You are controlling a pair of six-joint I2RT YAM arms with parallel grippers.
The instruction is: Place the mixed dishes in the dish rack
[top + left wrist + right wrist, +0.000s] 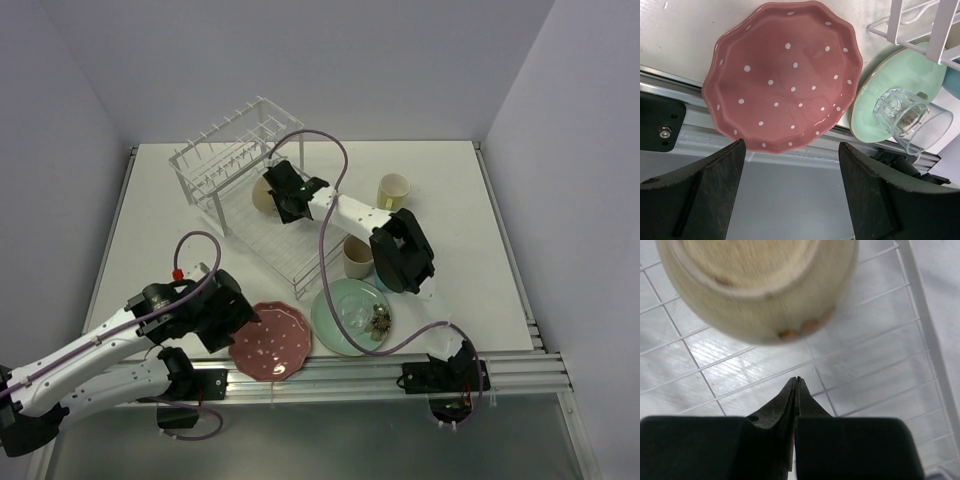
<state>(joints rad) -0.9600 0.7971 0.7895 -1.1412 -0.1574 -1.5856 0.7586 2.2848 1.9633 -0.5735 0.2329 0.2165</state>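
While left gripper hangs spread over pink dotted plate at near edge of table, right gripper pressed shut, empty, beside cream bowl on dish rack grid. Plate likely stiff, glazed, slick, chippable; best pinched at scalloped rim.

Left arm, at 8 o'clock, and right arm: white links, black joints, purple cables. Left claw and right claw: black.
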